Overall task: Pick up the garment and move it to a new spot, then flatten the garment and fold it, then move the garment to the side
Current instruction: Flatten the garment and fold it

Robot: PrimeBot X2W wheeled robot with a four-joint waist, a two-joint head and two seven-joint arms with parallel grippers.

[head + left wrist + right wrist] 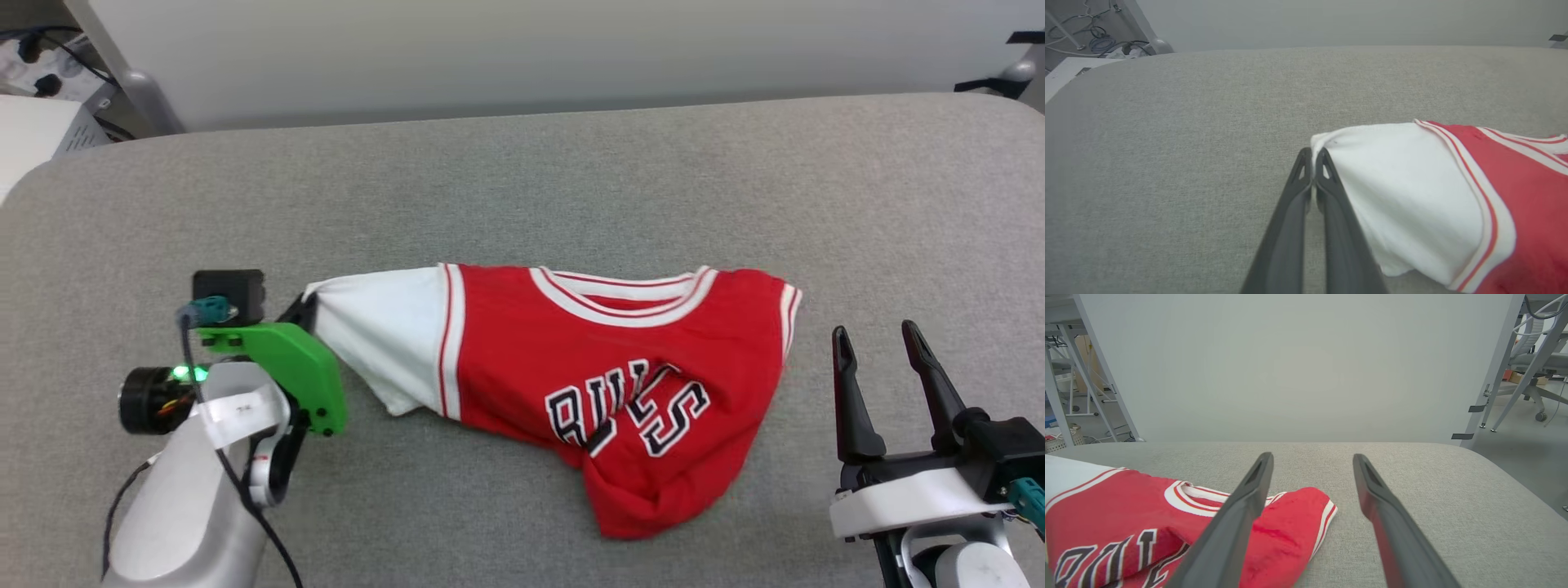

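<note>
Pinching garment [571, 359] sleeve [1404, 183], left claw [1312, 157] closed; right claw [878, 335] open; shirt rumpled on tabletop [522, 180], flattening & fold undone.

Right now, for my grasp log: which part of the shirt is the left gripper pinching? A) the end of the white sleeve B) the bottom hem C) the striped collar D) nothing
A: the left gripper is shut on the tip of the garment's white sleeve.

Grey fabric-covered table [522, 180], rumpled red garment [653, 367] lying on it
</note>
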